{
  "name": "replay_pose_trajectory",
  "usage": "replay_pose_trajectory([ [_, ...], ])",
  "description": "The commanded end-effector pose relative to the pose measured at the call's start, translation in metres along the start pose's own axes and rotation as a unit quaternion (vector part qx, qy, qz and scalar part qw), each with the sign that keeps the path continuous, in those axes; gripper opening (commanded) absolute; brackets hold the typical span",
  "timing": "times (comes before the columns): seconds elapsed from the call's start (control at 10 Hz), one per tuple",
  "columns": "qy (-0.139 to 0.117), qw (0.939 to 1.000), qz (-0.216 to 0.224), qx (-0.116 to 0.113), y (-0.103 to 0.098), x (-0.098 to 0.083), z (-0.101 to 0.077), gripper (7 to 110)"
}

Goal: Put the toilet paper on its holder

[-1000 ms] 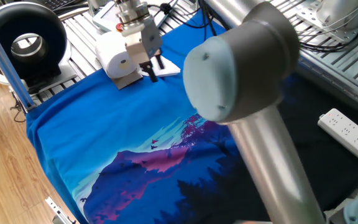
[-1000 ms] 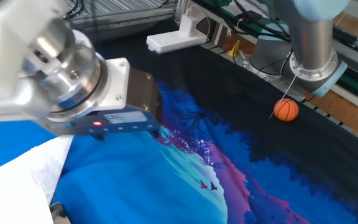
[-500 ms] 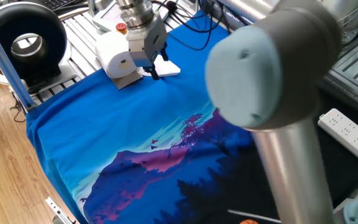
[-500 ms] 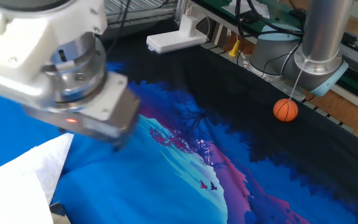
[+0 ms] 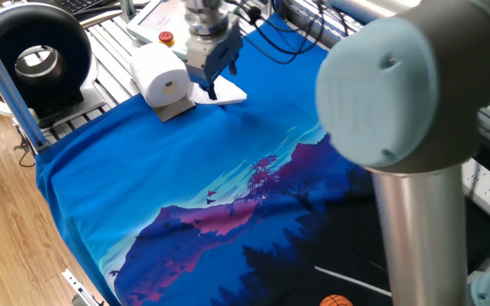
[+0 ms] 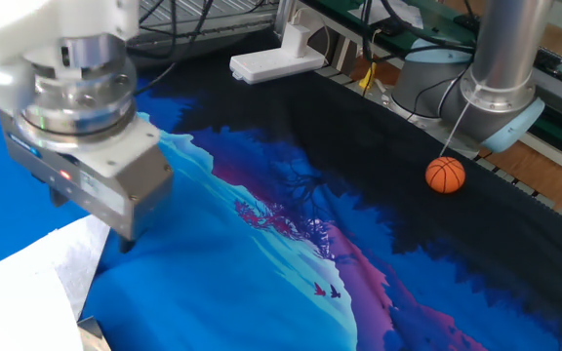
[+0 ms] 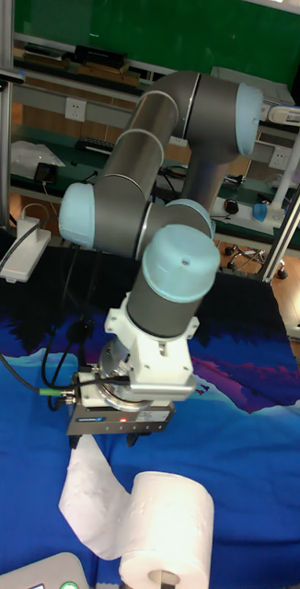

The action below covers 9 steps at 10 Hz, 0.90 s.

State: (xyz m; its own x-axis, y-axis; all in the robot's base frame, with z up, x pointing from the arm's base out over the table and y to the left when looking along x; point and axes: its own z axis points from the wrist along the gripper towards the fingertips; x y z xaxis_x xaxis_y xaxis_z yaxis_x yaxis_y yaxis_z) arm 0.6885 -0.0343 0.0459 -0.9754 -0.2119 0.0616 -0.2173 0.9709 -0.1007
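Note:
The toilet paper point(image 5: 162, 79) is a fat white roll lying on its side on the holder point(image 5: 175, 110), of which only a pale plate edge shows beneath it. The holder's arm is hidden. A loose sheet point(image 5: 229, 93) trails to the right of the roll. My gripper point(image 5: 210, 91) hangs just right of the roll, above that sheet, open with nothing between its fingers. In the tall fixed view the gripper point(image 7: 109, 442) is behind the roll point(image 7: 168, 537) and apart from it. The other fixed view shows the gripper point(image 6: 129, 235) over the white sheet point(image 6: 37, 278).
A blue printed cloth point(image 5: 185, 195) covers the table. An orange ball point(image 6: 445, 175) lies near the arm's base. A white pendant with a red button point(image 5: 167, 37) sits behind the roll, and a black round unit point(image 5: 32, 55) at the far left. A white power strip point(image 6: 274, 64) lies at the table's edge.
The gripper has drawn away from the roll, moving up and to the right in one fixed view and turning. The arm's elbow swung right. The roll has stayed in place.

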Motion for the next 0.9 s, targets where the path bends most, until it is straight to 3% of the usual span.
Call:
replay_pose_trajectory([
  [0.0, 0.002, 0.9972, 0.071, -0.025, 0.007, 0.010, 0.002, 7],
  [0.1, 0.017, 0.9956, 0.085, -0.034, 0.019, 0.012, 0.000, 7],
  [0.3, 0.038, 0.9900, 0.110, -0.080, 0.052, 0.011, -0.009, 7],
  [0.6, 0.079, 0.9851, 0.138, -0.065, 0.077, 0.026, -0.029, 7],
  [0.8, 0.072, 0.9867, 0.123, -0.079, 0.081, 0.025, -0.029, 7],
])
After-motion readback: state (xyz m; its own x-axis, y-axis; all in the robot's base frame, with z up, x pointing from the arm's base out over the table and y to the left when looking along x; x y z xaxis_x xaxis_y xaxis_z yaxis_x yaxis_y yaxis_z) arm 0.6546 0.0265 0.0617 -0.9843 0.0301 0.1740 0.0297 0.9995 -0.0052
